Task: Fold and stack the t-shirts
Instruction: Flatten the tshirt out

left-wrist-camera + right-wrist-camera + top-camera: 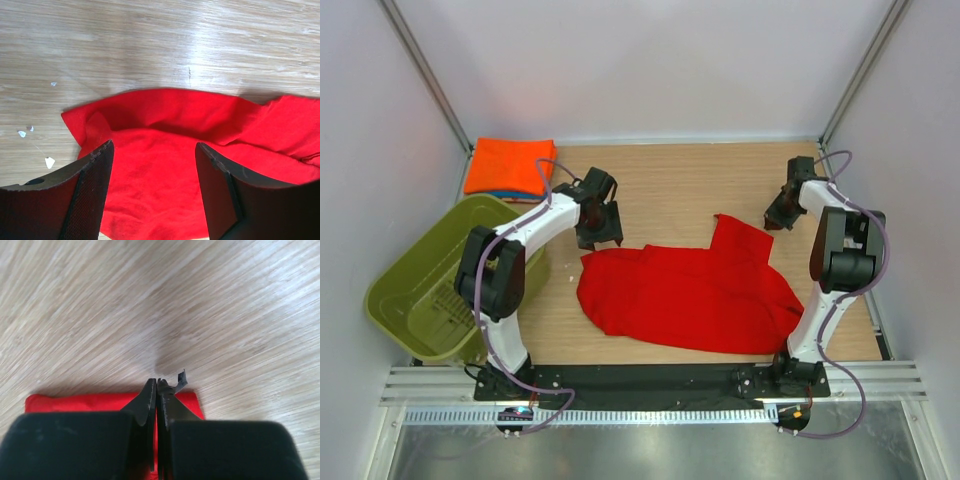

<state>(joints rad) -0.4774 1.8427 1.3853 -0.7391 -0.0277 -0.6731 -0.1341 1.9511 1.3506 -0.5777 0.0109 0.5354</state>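
The deep red t-shirt [690,295] lies spread and rumpled on the middle of the wooden table, one sleeve pointing to the back right. My left gripper [600,232] hangs open just above its back left edge. In the left wrist view the red cloth [165,170] fills the gap between the open fingers [154,145]. My right gripper [780,215] is shut beside the sleeve's end. In the right wrist view its closed tips [157,381] sit over the flat edge of the red cloth [75,402]. The folded orange t-shirt [510,165] lies on the blue one [505,195] at the back left.
An olive-green plastic basket [420,255] stands at the left, next to the left arm. Small white scraps [49,162] lie on the wood left of the red shirt. White walls and metal posts enclose the table.
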